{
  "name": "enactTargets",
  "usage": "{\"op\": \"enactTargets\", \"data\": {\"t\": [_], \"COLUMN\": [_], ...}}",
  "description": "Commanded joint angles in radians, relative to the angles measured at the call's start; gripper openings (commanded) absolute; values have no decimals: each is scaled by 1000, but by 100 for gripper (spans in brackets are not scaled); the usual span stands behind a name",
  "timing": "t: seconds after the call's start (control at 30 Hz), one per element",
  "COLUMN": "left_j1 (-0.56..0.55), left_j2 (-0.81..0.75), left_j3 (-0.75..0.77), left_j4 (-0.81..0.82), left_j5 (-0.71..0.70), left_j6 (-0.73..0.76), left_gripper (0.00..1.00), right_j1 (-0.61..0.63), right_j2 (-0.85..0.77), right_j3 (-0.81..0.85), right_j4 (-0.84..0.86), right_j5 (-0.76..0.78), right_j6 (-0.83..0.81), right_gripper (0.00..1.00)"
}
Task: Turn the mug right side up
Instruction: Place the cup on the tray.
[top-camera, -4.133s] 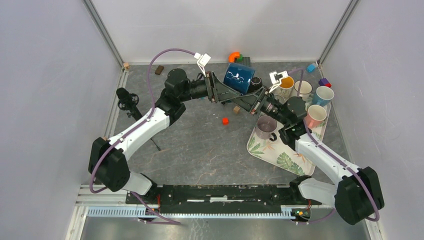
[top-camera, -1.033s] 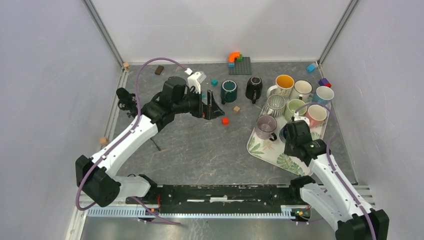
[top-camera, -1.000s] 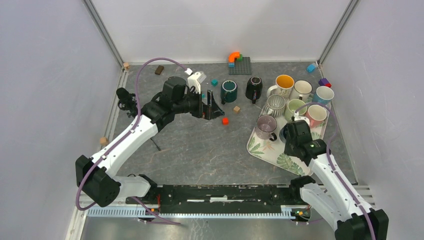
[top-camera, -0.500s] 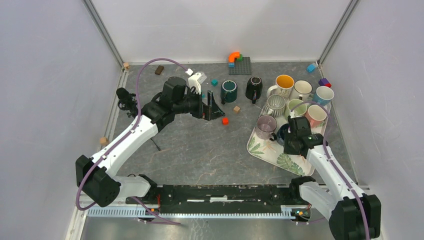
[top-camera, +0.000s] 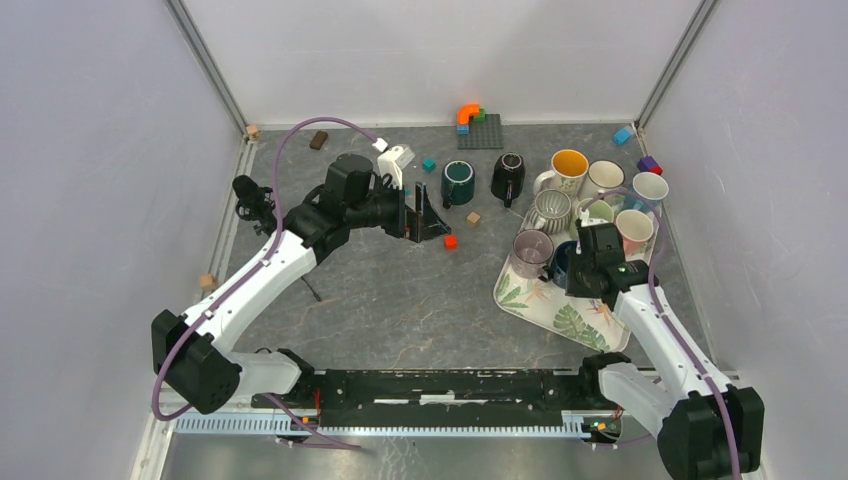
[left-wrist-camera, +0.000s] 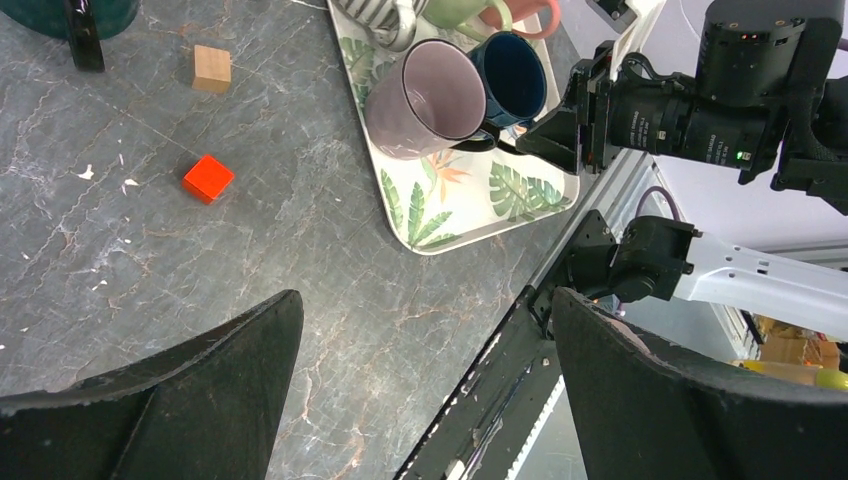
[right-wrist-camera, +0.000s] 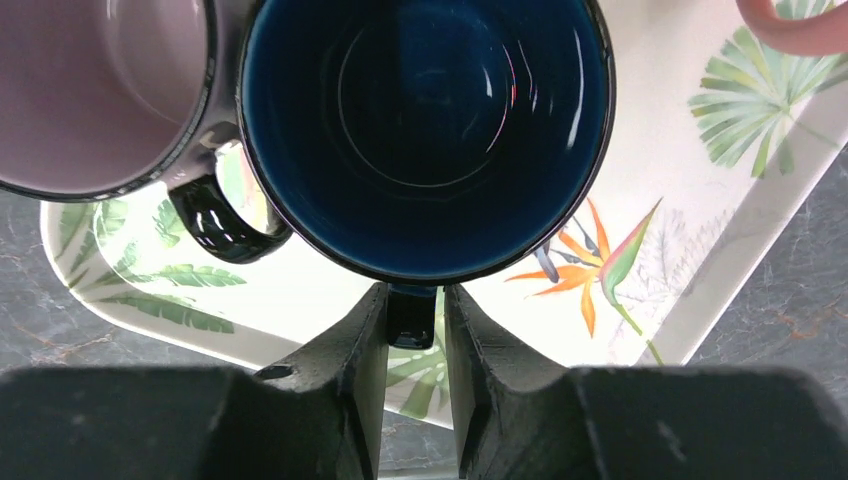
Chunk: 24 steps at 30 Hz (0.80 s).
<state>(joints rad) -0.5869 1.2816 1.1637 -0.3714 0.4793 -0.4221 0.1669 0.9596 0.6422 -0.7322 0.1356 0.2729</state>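
As right gripper (right-wrist-camera: 412, 300) flanks handle (right-wrist-camera: 411, 322), mug (right-wrist-camera: 425, 130) upright

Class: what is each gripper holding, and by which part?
Left gripper: open, nothing held. Right gripper: fingers flank the handle of the dark blue mug, upright on the tray; whether they grip it cannot be told.

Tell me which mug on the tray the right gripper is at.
The dark blue mug, upright beside the lilac mug: its handle sits between the fingers of the right gripper.
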Motion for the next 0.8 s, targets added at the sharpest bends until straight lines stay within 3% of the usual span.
{"op": "enactTargets", "data": {"t": [0.0, 0.33, 0.77], "left_j1": [-5, -6, -7], "left_j2": [-14, -7, 84], "left_j3": [1, 8, 64], "left_j4": [37, 42, 18], "left_j5": [32, 26, -93], "left_j6": [35, 18, -18], "left_gripper": [100, 100, 100], "right_j1": [-5, -4, -6], "right_j2": [-5, -48, -142], "right_j3": [43, 97, 226], "right_j4": [45, 9, 17], "right_j5": [13, 22, -55], "right_j6": [-16, -16, -49], "right_gripper": [32, 44, 94]}}
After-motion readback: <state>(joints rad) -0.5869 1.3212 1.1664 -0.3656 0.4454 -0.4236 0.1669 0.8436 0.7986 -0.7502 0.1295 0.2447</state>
